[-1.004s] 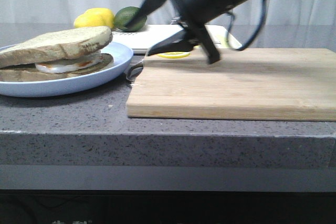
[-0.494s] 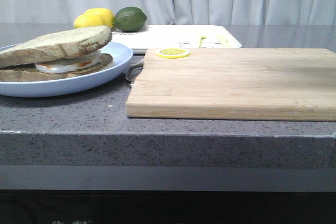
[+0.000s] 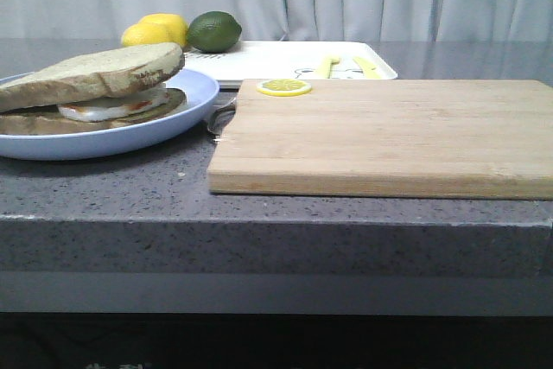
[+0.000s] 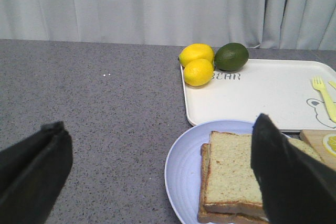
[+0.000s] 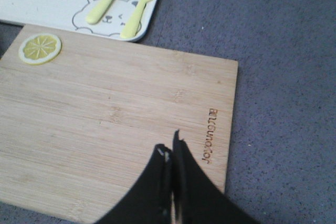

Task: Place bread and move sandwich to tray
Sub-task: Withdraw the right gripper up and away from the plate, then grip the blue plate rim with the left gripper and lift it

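The sandwich [image 3: 91, 88] lies on the blue plate [image 3: 186, 110], at about 9 o'clock from the cutting board [image 3: 389, 136]. The left gripper [image 4: 157, 177] hangs above it with jaws spread wide and empty, the sandwich [image 4: 247, 177] toward its 3 o'clock finger. The tray [image 3: 285, 58] sits at 12 o'clock behind the board. The right gripper [image 5: 170, 156] hovers over the board, fingertips pressed together, holding nothing.

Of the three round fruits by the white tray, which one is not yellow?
The dark green lime, sitting at the back corner of the white rectangular tray. The two lemons beside it are bright yellow.
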### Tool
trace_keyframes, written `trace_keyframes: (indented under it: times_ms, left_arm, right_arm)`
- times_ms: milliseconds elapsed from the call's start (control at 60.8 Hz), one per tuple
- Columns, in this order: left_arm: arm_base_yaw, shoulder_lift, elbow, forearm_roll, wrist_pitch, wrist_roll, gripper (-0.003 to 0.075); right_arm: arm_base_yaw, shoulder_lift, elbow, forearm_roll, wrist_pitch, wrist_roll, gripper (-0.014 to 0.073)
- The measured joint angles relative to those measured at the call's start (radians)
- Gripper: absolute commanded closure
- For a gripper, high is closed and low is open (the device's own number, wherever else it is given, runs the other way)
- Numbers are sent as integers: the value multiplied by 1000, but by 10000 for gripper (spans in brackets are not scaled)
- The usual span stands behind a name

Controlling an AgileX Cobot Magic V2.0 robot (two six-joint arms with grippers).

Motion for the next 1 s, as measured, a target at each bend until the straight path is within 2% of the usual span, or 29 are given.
trace_keyframes:
  times_ms: [197, 395, 576, 675, 856, 1004]
  left_arm:
    - [0, 0, 0, 0, 0, 0, 50]
    - [0, 0, 0, 0, 0, 0, 50]
    - [0, 19, -6, 0, -12, 0, 50]
    - [0, 85, -44, 0, 34, 0, 50]
    - [0, 344, -183, 0, 209, 0, 50]
    - [0, 537, -254, 0, 261, 0, 50]
  right_arm:
    - [-2, -298, 303, 0, -193, 3, 675]
    - [-2, -506, 484, 0, -256, 3, 675]
    - [-2, -551, 525, 0, -305, 3, 675]
    - [-2, -552, 528, 0, -318, 3, 675]
    - [-2, -552, 528, 0, -320, 3, 675]
    - [-2, -552, 528, 0, -321, 3, 675]
